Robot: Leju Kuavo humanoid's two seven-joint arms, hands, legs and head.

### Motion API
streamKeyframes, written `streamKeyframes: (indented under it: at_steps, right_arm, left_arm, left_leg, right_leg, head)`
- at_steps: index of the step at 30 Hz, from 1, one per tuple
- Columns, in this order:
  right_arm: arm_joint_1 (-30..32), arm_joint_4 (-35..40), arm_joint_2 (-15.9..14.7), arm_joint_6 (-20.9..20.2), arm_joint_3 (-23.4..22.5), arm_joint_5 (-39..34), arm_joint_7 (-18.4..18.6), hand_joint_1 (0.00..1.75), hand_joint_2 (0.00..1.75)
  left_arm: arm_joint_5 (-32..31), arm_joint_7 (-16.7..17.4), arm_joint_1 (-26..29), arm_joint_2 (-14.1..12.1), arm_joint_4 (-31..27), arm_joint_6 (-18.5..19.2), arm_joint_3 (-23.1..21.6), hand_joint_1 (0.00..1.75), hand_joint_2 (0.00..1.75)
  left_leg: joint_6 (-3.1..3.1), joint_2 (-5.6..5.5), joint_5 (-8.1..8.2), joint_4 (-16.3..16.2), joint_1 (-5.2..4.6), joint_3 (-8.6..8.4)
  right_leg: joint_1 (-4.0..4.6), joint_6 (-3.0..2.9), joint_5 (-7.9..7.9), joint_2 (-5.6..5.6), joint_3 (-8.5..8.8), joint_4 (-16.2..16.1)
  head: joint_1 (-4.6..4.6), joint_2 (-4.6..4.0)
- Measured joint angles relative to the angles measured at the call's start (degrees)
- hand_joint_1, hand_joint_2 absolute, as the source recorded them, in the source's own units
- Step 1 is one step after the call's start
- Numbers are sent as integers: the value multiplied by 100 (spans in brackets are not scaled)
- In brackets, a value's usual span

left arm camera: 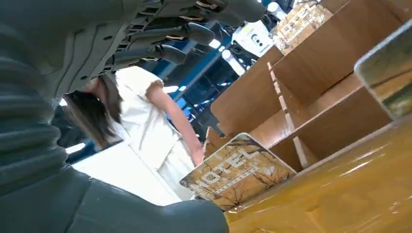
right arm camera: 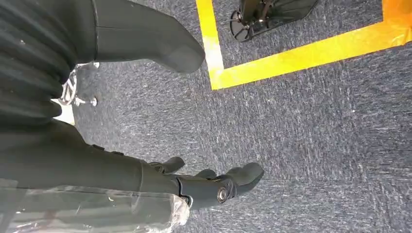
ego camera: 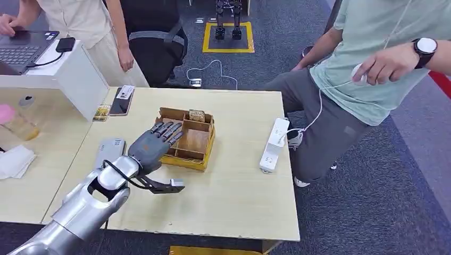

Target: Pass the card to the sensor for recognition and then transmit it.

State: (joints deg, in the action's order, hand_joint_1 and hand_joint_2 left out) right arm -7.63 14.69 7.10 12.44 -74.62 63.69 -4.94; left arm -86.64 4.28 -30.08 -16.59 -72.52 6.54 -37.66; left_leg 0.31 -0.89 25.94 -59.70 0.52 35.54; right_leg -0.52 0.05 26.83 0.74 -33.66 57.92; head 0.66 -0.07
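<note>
Light wood worktop is seen carrying a divided wooden tray. Over the tray's near-left edge the left hand is held, fingers spread, nothing gripped. Just beneath its palm, a "HOTEL" card is seen leaning in the tray. The right hand is hung over carpet, fingers loosely apart, empty.

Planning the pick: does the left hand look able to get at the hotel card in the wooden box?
Probably yes: the left hand hovers open at the box, and nothing covers the card.
</note>
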Motion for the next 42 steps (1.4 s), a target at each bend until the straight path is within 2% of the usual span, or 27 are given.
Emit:
streamKeyframes:
  at_steps: [5,20,22,23,25,29,42]
  right_arm:
    - [1,0,0,-2,24,7,-15,0,175]
    - [2,0,0,-2,40,7,-28,0,175]
    - [1,0,0,-4,42,7,-33,0,175]
    - [1,0,0,-4,44,7,-33,0,175]
    - [3,0,0,-4,44,2,-33,0,175]
    - [4,0,0,-4,46,-11,-31,0,175]
    - [2,0,0,-11,46,-61,-31,0,175]
  left_arm:
    - [-291,2,0,18,173,0,63,0,175]
    - [-335,-37,3,18,411,26,243,0,175]
    - [-287,-124,10,18,429,50,269,5,175]
    - [-269,-162,14,15,433,63,289,154,175]
    - [-241,-231,15,11,442,85,319,175,175]
    - [-111,-387,14,-44,448,170,330,175,175]
    - [46,-450,-33,-76,468,183,337,175,175]
  left_leg:
    - [0,0,0,0,1,0]
    - [0,0,0,0,0,0]
    - [0,0,0,0,0,0]
    - [0,0,0,0,1,0]
    - [0,0,0,0,1,0]
    - [0,0,0,0,1,0]
    - [0,0,0,0,1,0]
  right_leg:
    - [0,0,0,0,0,0]
    - [0,0,0,0,0,0]
    - [0,0,0,0,0,0]
    - [0,0,0,0,0,0]
    - [0,0,0,0,0,0]
    - [0,0,0,0,-1,0]
    - [0,0,0,0,0,0]
  head:
    - [0,0]
    - [0,0]
    - [0,0]
    - [0,0]
    - [0,0]
    - [2,0]
    - [0,0]
